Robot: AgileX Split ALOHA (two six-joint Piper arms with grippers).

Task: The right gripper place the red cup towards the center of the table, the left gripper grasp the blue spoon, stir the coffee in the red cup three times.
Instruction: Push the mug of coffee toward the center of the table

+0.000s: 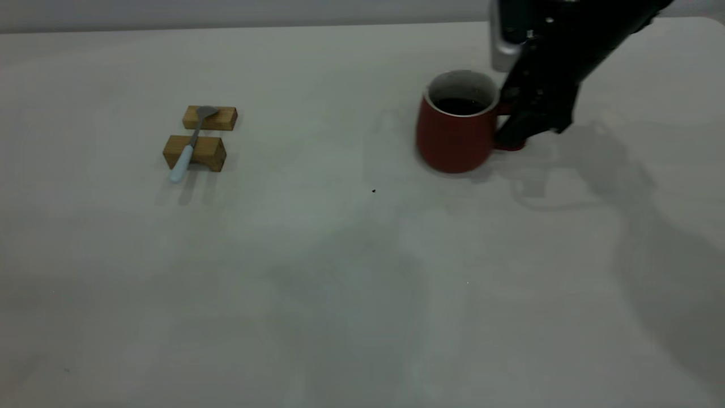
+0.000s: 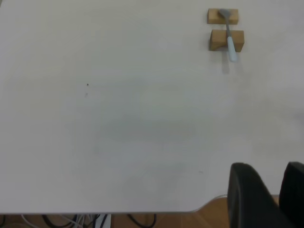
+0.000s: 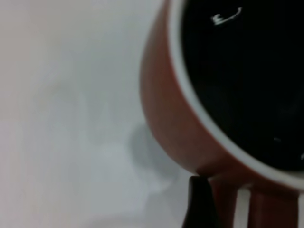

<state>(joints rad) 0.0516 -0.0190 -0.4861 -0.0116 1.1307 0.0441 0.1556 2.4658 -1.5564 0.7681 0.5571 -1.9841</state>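
Note:
The red cup (image 1: 450, 141) stands on the table (image 1: 340, 272) right of the middle, with dark coffee (image 1: 460, 105) inside. My right gripper (image 1: 510, 136) reaches down from the far right and is shut on the cup's loop handle. In the right wrist view one dark finger (image 3: 200, 204) presses against the handle beside the cup's wall (image 3: 175, 118), under the coffee (image 3: 247, 71). The blue spoon (image 1: 192, 139) lies across two wooden blocks at the left, its pale handle toward the front. My left gripper (image 2: 270, 190) hangs shut, far from the spoon (image 2: 229, 33).
Two tan wooden blocks (image 1: 209, 118) (image 1: 195, 152) carry the spoon, seen too in the left wrist view (image 2: 222, 15) (image 2: 227, 40). A tiny dark speck (image 1: 373, 191) lies near the middle. The table's edge (image 2: 142, 212) runs close to the left gripper, with cables below.

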